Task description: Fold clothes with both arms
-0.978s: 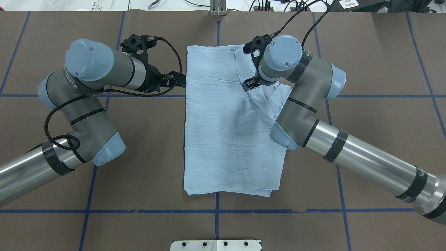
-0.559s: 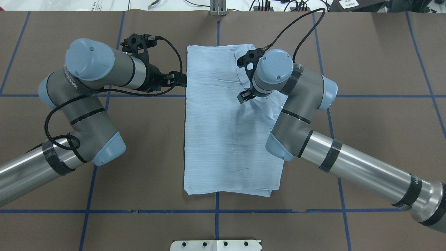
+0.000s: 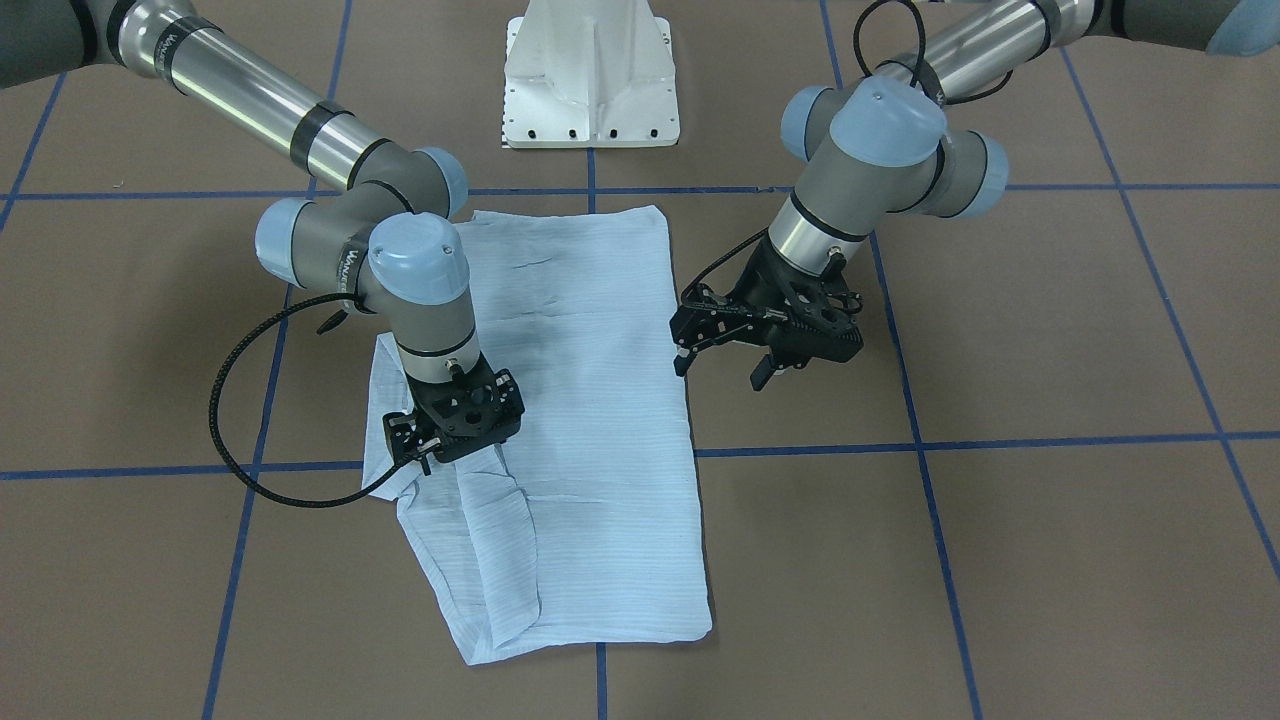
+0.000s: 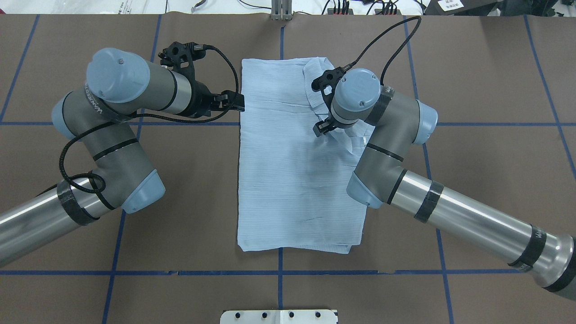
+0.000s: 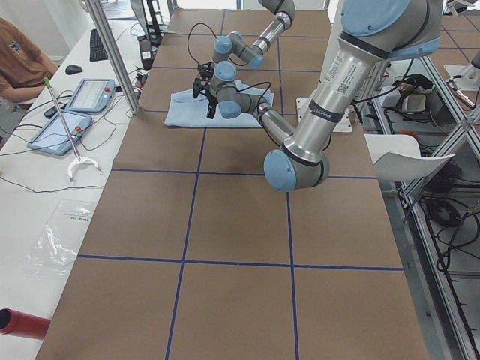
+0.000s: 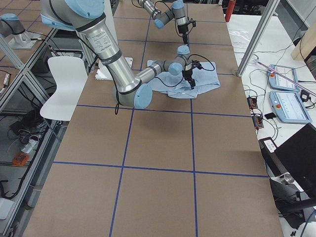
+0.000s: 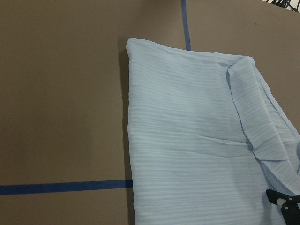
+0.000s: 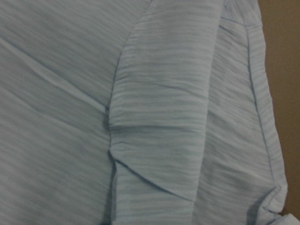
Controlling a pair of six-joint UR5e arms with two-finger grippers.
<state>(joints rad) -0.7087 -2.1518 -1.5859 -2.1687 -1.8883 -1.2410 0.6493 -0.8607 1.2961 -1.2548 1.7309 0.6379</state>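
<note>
right gripper (image 3: 415, 448) low on the shirt (image 3: 600, 400), hold on cloth cannot be told | side flap (image 3: 495, 540) beneath it turned inward, rumpled | left gripper (image 3: 722, 368) spread, empty, just off the shirt's opposite edge | judged: lengthwise folds nearly done, crosswise folds left

The fingertips of the right gripper (image 3: 452, 420) are concealed beneath the gripper's own body where it meets the shirt (image 3: 600, 420). Jaw position cannot be determined in any view, and the right wrist view shows only cloth at close range. In the overhead view the right arm (image 4: 382, 148) covers part of the shirt's edge on that side. In both side views shirt detail is too small to resolve, and a black part (image 7: 285, 206) is cut off at the left wrist view's bottom right corner.
</note>
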